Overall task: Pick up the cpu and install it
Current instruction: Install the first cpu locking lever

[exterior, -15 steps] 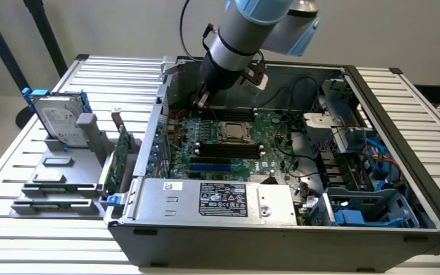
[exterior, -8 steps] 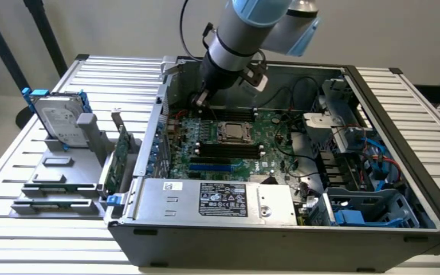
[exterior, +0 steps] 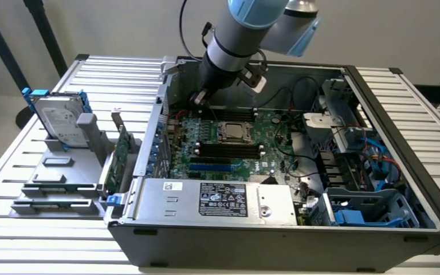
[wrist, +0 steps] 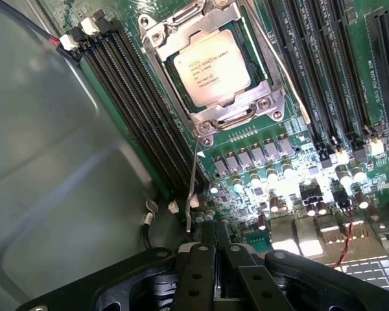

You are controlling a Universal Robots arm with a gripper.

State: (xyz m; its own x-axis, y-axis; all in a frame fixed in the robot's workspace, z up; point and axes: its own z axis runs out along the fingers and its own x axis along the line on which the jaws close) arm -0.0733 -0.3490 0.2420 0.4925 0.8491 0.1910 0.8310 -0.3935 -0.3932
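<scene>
**Cpu seated in socket, gripper clenched beside it**

From the exterior view, the open computer case (exterior: 403, 189) is seen laid on its side, and the arm (exterior: 239, 34) is reached down into it from twelve o'clock. A silver power supply (exterior: 220, 200) is set along the case's six o'clock edge, with the green motherboard (exterior: 274, 143) beyond it. The cpu (exterior: 233, 130) is seated in its socket near the board's middle. The gripper (exterior: 199, 102) is held at about eleven o'clock of it, close above the board. A hard drive (exterior: 55, 120) with blue brackets is stood upright at nine o'clock of the case, outside it.

In the wrist view finer things are made out: printed lettering on the cpu (wrist: 211, 68), the metal frame (wrist: 266, 103) closed around it, black memory slots (wrist: 142, 110) just beside the socket, and a thin metal lever (wrist: 193, 188) ending just beside the fingertips. The gripper (wrist: 214, 236) is clenched, with nothing seen between its fingers.

The case is borne by a slatted metal table (exterior: 113, 69); a pale wall (exterior: 128, 23) is seen behind.
</scene>
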